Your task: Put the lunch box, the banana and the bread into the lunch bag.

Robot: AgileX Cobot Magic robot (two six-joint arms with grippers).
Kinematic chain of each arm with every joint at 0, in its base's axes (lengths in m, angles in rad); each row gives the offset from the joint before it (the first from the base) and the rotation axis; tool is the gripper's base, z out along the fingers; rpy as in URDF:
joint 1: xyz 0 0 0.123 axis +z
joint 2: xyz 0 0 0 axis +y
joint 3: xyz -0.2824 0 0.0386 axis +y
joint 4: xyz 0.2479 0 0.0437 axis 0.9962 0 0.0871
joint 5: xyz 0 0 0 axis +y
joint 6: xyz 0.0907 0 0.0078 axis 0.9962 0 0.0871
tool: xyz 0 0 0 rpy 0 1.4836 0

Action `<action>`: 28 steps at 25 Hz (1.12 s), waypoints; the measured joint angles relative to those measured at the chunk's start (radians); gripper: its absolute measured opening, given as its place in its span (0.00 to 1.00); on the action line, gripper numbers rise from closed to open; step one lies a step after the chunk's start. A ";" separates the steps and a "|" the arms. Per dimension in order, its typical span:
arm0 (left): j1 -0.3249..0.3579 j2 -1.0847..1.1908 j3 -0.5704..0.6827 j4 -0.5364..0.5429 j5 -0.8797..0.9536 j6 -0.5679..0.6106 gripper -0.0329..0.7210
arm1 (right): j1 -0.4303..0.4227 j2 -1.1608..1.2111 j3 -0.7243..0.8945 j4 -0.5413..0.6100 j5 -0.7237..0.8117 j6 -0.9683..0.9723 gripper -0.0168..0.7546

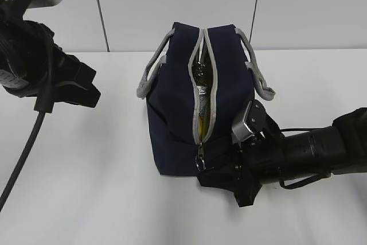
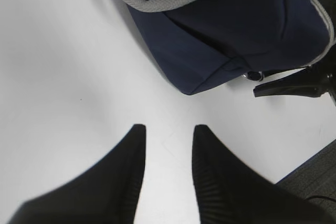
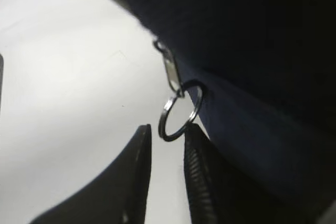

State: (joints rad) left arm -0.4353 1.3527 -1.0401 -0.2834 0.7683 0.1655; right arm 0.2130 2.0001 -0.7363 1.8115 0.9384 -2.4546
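The navy lunch bag stands mid-table with its grey zipper open along the top. Foil lining and a strip of yellow, the banana, show through the slit. I cannot make out the lunch box or the bread. The metal ring pull hangs at the bag's near end. My right gripper is low against that end, jaws narrowly open, with the ring's lower rim between the fingertips and touching the right one. It also shows in the exterior view as right gripper. My left gripper is open and empty over bare table, left of the bag.
The left arm is raised at the far left, its cable hanging to the table. Grey strap handles droop on both sides of the bag. White table surrounds the bag; a wall stands behind it.
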 joint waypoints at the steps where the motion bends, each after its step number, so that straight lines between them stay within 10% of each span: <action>1: 0.000 0.000 0.000 0.000 0.000 0.000 0.36 | 0.000 0.000 0.000 0.000 -0.009 0.004 0.25; 22: 0.000 0.000 0.000 0.000 0.003 0.000 0.36 | 0.000 0.000 -0.033 0.002 -0.042 0.077 0.32; 28: 0.000 0.000 0.000 0.000 0.003 0.000 0.36 | 0.000 0.000 -0.033 0.002 -0.035 0.078 0.07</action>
State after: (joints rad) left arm -0.4353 1.3527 -1.0401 -0.2834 0.7711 0.1655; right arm 0.2130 2.0001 -0.7696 1.8135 0.9038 -2.3768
